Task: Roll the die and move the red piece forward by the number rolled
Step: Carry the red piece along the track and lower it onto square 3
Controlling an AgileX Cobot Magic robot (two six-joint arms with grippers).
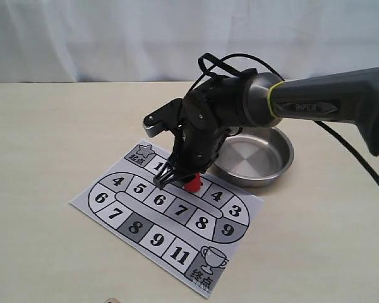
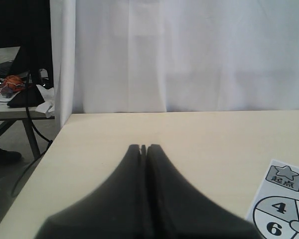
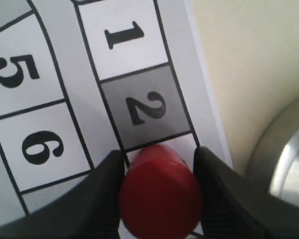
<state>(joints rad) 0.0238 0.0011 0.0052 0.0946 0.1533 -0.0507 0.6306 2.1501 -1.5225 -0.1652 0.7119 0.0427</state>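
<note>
The right gripper pinched the red piece on the board square just past 2, mid-table, beside a metal bowl; the left gripper was pressed together.

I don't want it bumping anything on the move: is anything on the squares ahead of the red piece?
Nothing visible does. The right gripper holds the red piece just past square 2, and the board squares in view are bare, though the arm hides a few.
</note>
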